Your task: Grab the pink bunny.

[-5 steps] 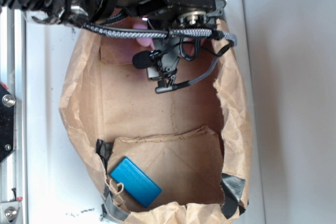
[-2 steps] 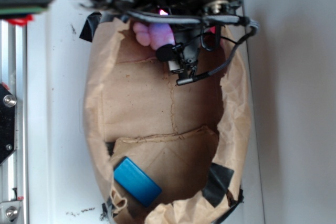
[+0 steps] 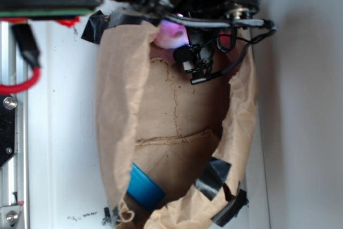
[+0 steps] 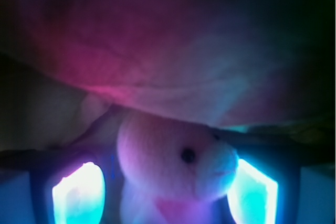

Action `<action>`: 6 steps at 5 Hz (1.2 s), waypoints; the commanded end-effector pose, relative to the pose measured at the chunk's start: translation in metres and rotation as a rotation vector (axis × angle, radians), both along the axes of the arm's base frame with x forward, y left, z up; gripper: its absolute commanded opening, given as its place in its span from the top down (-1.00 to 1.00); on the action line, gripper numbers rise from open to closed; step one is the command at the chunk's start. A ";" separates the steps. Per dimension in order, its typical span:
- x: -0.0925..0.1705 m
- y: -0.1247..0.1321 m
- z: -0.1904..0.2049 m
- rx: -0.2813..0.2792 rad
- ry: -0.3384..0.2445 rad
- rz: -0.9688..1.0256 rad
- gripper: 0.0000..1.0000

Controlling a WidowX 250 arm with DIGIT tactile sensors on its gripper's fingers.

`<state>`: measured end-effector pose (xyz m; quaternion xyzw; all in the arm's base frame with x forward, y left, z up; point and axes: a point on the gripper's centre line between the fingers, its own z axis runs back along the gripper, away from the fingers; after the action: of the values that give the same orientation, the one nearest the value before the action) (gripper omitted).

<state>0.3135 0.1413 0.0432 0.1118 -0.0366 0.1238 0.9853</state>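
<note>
One pink bunny (image 4: 173, 171) | one brown paper bag (image 3: 120, 105) | one blue box (image 3: 142, 188) | three black tape patches (image 3: 211, 178) on the bag | one red cable (image 3: 24, 81)

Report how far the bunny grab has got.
Done: the gripper has reached into the brown paper bag, and the fluffy pink plush bunny sits between its two glowing fingers. In hand: closing on it; whether the fingers press the plush is unclear. Left: a firm grip and lift.
</note>
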 end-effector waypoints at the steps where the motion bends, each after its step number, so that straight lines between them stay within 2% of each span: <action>1: 0.010 0.002 0.018 0.026 -0.060 -0.022 -1.00; 2: 0.010 0.000 0.009 0.057 -0.032 -0.015 -0.12; 3: 0.008 -0.003 0.014 0.050 -0.043 -0.020 1.00; 4: -0.002 -0.007 0.030 0.028 -0.069 -0.033 1.00; 6: -0.024 -0.020 0.070 -0.051 -0.117 -0.056 1.00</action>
<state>0.2901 0.1128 0.0901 0.0702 -0.0592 0.0939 0.9913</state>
